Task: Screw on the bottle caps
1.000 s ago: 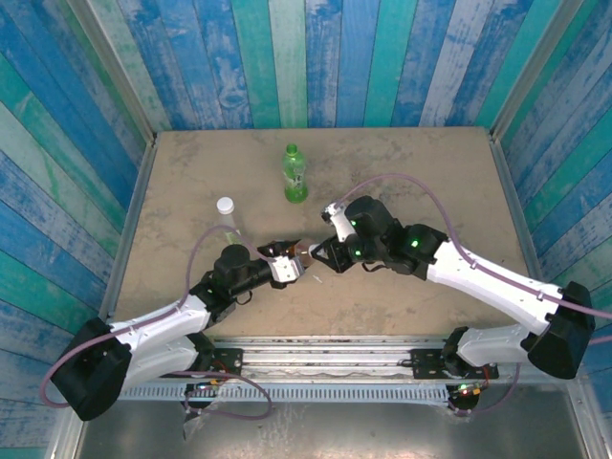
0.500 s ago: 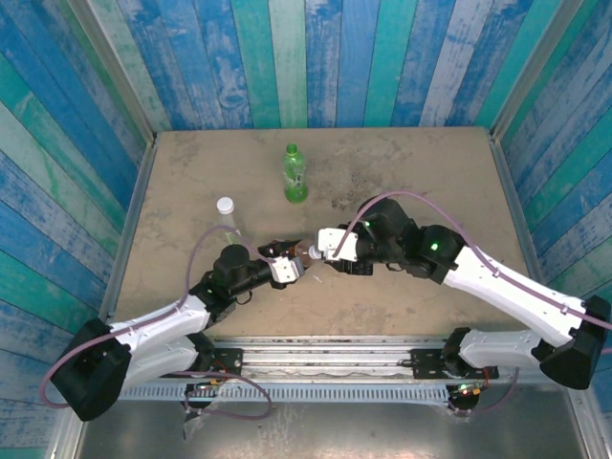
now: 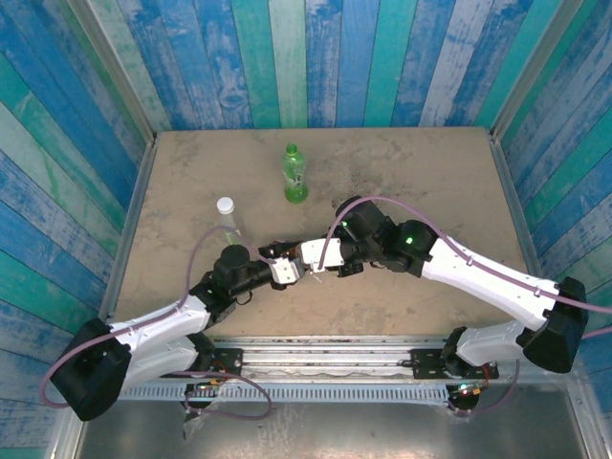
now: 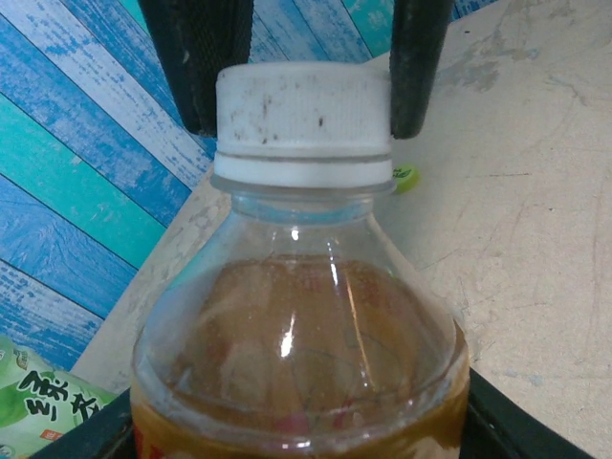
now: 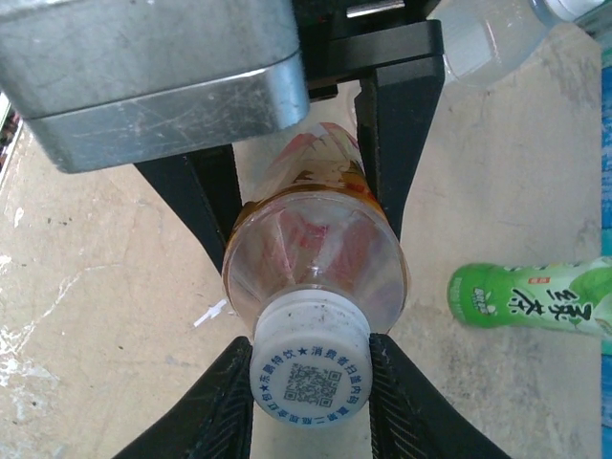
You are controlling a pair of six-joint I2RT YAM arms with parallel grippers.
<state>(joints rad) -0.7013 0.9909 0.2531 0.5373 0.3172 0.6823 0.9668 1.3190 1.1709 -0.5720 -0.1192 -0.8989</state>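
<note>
The amber bottle (image 5: 316,249) with a red label is held level above the table, and my left gripper (image 3: 285,267) is shut on its body. Its black fingers (image 5: 196,206) flank the bottle in the right wrist view. A white cap (image 5: 311,376) printed with a QR code sits on the neck, with my right gripper (image 5: 311,384) shut on its sides. In the left wrist view the same white cap (image 4: 302,124) sits between the right fingers (image 4: 416,57). The green bottle (image 3: 295,175) and the clear bottle (image 3: 227,218), white-capped, stand further back. A yellow-green cap (image 4: 405,178) lies on the table.
The tan table (image 3: 430,182) is enclosed by blue and teal plank walls (image 3: 316,57). A small white scrap (image 5: 208,314) lies on the table under the bottle. The two arms meet near the table's front middle.
The right arm's wrist has turned and its gripper has shifted left, closing in on the cap end of the amber bottle. The left arm and the standing bottles have stayed still.
</note>
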